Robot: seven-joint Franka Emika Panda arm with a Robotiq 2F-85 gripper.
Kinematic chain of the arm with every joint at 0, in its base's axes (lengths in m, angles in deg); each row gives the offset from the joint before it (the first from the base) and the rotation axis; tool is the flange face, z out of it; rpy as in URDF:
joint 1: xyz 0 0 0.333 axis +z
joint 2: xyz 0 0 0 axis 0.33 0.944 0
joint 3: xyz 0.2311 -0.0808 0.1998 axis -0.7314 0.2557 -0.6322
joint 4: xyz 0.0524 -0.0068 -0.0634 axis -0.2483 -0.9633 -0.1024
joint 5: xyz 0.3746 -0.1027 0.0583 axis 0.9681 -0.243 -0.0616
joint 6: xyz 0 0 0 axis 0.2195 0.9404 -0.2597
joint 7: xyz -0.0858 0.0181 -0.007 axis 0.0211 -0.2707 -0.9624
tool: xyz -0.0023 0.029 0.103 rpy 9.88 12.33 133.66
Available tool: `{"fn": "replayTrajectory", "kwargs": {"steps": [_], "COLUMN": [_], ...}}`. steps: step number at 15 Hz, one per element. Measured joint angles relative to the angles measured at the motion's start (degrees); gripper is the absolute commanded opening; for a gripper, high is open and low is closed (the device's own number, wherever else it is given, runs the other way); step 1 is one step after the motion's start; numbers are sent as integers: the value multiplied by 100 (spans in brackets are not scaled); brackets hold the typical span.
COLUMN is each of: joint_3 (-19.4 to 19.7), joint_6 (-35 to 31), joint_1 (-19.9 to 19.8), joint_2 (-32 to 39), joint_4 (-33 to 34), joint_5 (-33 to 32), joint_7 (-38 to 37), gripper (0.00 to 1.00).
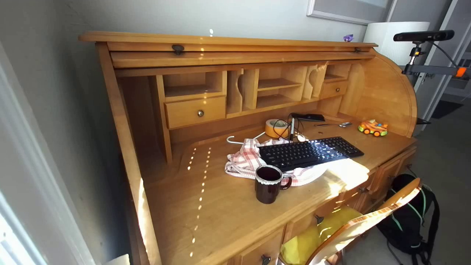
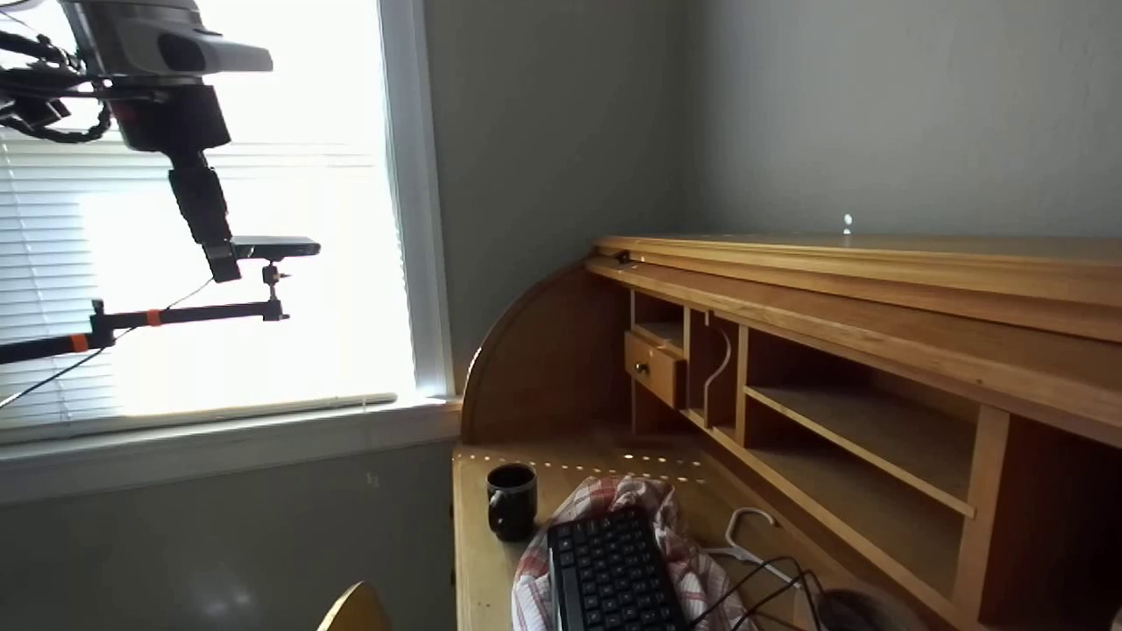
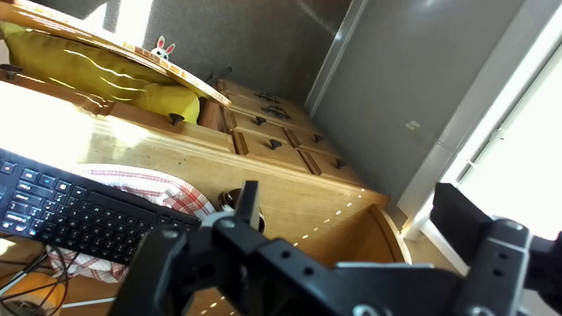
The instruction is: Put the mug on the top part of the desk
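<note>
The near-black cylindrical mug point(image 1: 266, 189) with a side handle stands upright on the honey-coloured wooden worktop point(image 1: 173, 206), just beside the red-and-white checked cloth point(image 1: 243, 161) that carries the black rectangular keyboard point(image 1: 309, 151); the cloth probably pads the keyboard, while bare wood gives the mug a level footing. Its handle is turned out towards the front edge and the keyboard side, so a grasp across the body or rim seems simplest. The black two-fingered gripper point(image 3: 351, 210) holds nothing: its jaws stand wide apart, presumably spread for the mug, which one finger partly hides in the wrist view. In an exterior view it hangs high before the bright window point(image 2: 346, 202), well apart from the mug; a black bar-shaped camera point(image 2: 279, 247) shows just beside it, though I cannot tell the depth between them.

The front edge runs near the mug, with the curved wooden chair back point(image 1: 368, 219) beyond it; the roomier side is the bare stretch towards the curved wooden side panel point(image 2: 543, 368). The goal, the long narrow honey-coloured wooden top board point(image 1: 235, 40), sits above and behind, over the wooden cubbyholes point(image 1: 279, 87), so the lift should probably rise clear in front before going back, as the lip could catch the mug's base. The board's upper face shows only as a sliver, hard to judge
</note>
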Motion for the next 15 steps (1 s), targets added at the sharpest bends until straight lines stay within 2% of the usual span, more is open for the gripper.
{"fn": "replayTrajectory", "kwargs": {"steps": [5, 9, 15], "joint_3": [4, 89, 149], "joint_6": [-33, -639, -1506], "joint_1": [0, -6, -336], "joint_2": [83, 579, 1837], "joint_4": [-21, -58, 190], "joint_5": [0, -54, -82], "joint_7": [293, 964, 559], "gripper": [100, 100, 100]}}
